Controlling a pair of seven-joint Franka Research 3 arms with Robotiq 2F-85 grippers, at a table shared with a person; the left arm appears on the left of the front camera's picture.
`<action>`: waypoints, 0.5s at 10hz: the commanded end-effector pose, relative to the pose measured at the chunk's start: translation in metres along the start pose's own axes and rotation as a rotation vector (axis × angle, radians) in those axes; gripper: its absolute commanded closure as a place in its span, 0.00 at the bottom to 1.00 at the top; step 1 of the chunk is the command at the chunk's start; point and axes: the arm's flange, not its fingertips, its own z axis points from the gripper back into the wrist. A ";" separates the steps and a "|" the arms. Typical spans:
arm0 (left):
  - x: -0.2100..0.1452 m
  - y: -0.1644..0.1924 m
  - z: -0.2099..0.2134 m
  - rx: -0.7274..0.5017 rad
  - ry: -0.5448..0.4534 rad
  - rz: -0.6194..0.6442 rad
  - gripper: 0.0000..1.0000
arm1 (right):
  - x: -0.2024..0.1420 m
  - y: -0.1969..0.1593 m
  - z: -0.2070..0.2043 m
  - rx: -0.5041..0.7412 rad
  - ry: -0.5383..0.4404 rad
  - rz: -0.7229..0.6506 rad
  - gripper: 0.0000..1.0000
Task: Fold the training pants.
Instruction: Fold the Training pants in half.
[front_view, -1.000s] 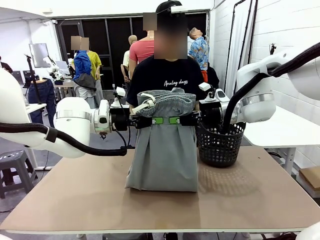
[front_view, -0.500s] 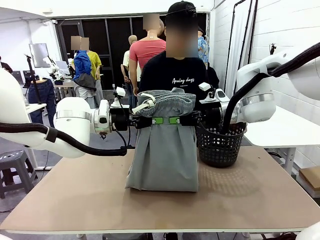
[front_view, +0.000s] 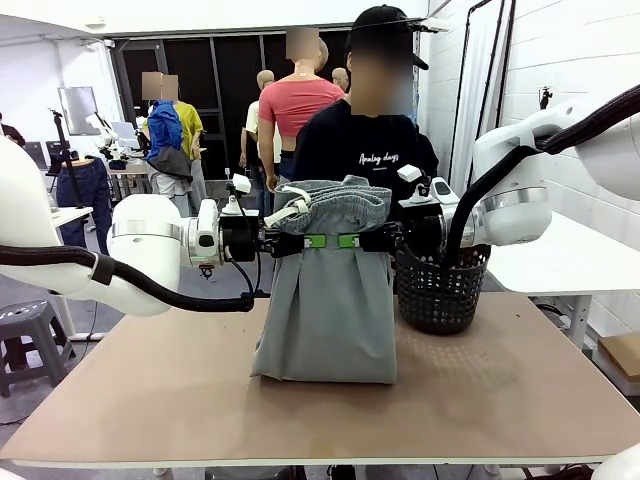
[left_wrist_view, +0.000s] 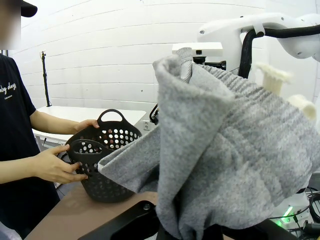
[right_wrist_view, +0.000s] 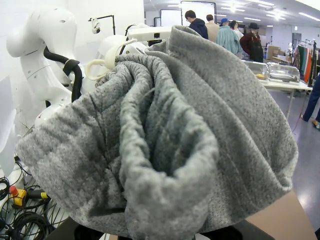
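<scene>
Front view: training pants (front_view: 327, 300) held up between both end effectors.
Left end effector (front_view: 312, 241) and right end effector (front_view: 350, 241) pinch the waist fold; legs hang straight below, hem touching bench (front_view: 180, 400).

Soft matt grey fleece training pants (front_view: 328, 300); perforated black plastic basket (front_view: 441, 290); smooth matt table (front_view: 520, 400).

The grey training pants (left_wrist_view: 235, 150) take most of the right side, bunched up close to the camera, with the gathered waistband and a white drawstring (left_wrist_view: 274, 76) on top. Behind them is the other white arm (left_wrist_view: 260, 27). At the left a person in a black shirt holds the black basket (left_wrist_view: 102, 160) with both hands (left_wrist_view: 52, 165); the basket stands on the brown bench (left_wrist_view: 75, 212).
</scene>
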 end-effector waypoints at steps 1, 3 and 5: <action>0.002 0.000 0.001 0.003 0.001 0.005 1.00 | 0.001 0.000 0.000 -0.001 -0.005 -0.001 1.00; 0.002 0.000 0.001 0.003 0.001 0.005 1.00 | 0.001 0.000 0.000 -0.001 -0.005 -0.001 1.00; 0.002 0.000 0.001 0.003 0.001 0.005 1.00 | 0.001 0.000 0.000 -0.001 -0.005 -0.001 1.00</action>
